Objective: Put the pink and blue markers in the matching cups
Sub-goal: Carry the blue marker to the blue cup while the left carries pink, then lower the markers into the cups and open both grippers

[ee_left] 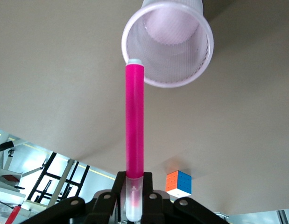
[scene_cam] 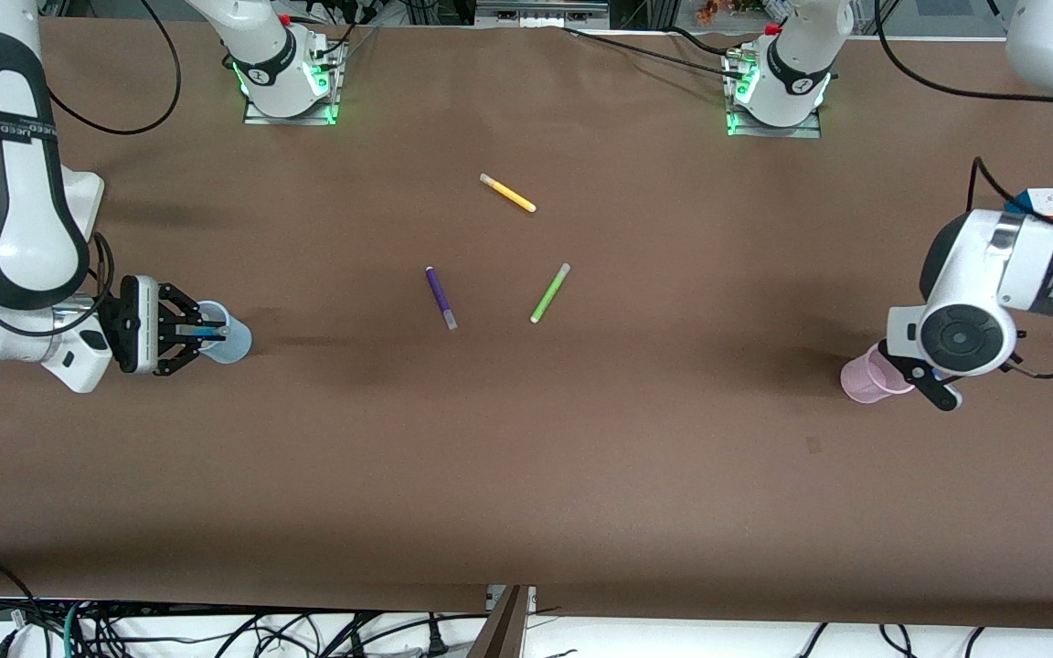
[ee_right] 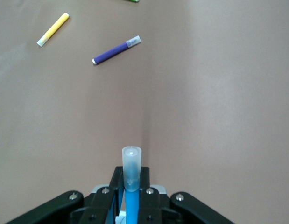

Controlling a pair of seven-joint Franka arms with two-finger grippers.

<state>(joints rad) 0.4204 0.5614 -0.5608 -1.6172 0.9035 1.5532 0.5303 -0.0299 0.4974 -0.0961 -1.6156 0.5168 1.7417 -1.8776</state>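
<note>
My right gripper (scene_cam: pixel 201 333) is shut on the blue marker (scene_cam: pixel 208 331) and holds it tilted, cap end up, at the pale blue cup (scene_cam: pixel 232 340), at the right arm's end of the table. In the right wrist view the gripper (ee_right: pixel 131 176) clamps the marker (ee_right: pixel 132 205) just below its clear cap. My left gripper (ee_left: pixel 134 181) is shut on the pink marker (ee_left: pixel 134 121) at its pale cap. The marker's other end is at the rim of the pale pink cup (ee_left: pixel 181 56). In the front view the left wrist is over the pink cup (scene_cam: pixel 865 376) and hides the fingers and marker.
Three loose markers lie mid-table: yellow (scene_cam: pixel 507 193), dark purple (scene_cam: pixel 441 297) and green (scene_cam: pixel 549 293). The yellow (ee_right: pixel 53 29) and purple (ee_right: pixel 116 50) markers also show in the right wrist view. A colour cube (scene_cam: pixel 1043 201) sits near the left arm.
</note>
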